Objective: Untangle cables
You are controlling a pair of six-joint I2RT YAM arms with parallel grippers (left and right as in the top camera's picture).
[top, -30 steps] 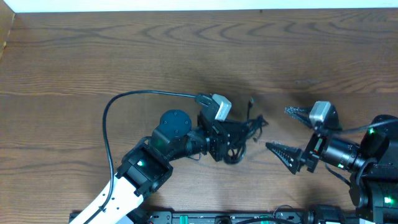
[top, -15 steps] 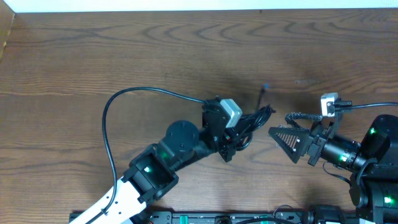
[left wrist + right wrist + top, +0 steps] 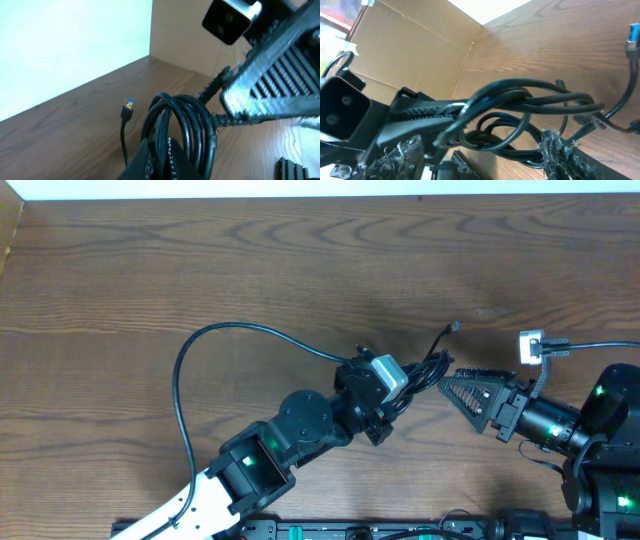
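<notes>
The bunch of thin black looped cords [image 3: 428, 369] sits between the two arms, over the brown wooden table [image 3: 200, 270]. The black left claw [image 3: 160, 152] is pinched tight on the loops, gripping them at their near side. The black right claw [image 3: 480, 145] is spread wide, with the bunch just at the tips of its ridged fingers [image 3: 560, 150]. One loose cord end with a small blue-tipped plug [image 3: 455, 327] pokes out beyond the bunch.

Table [image 3: 200, 270]: brown wood, grain running lengthwise. Cardboard wall [image 3: 6, 230] at its left edge. Cables [image 3: 428, 369] bunched over the middle; contact with the wood unclear.
</notes>
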